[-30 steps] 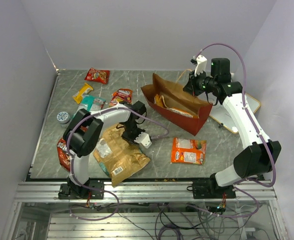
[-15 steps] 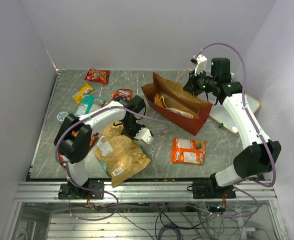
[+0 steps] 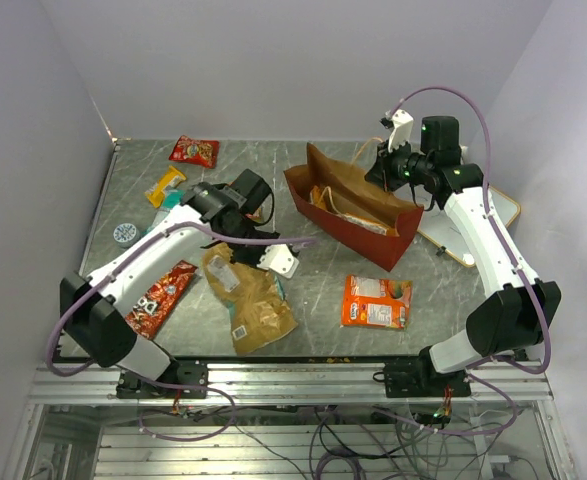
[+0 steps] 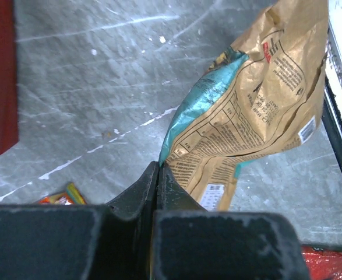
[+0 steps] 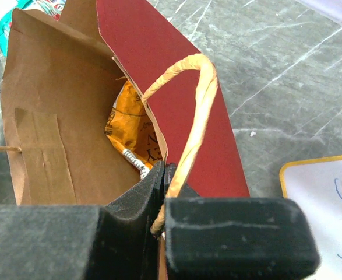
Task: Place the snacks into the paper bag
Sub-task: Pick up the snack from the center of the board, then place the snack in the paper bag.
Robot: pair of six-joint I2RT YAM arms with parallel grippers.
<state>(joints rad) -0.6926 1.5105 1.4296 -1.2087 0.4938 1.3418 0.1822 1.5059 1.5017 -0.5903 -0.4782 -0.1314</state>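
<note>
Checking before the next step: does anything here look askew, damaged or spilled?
The paper bag sits diagonally, its mouth pulled lopsided where the right gripper pinches the rim beside a handle. The gold chip bag is creased, pinched by one edge in the left gripper. Nothing looks spilled.

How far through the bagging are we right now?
Done: at least one orange packet lies inside the paper bag. In hand: left gripper pinches the gold chip bag; right gripper grips the bag's rim. Left to bag: orange flat pack, red Doritos bag, small red packet, yellow packet.
</note>
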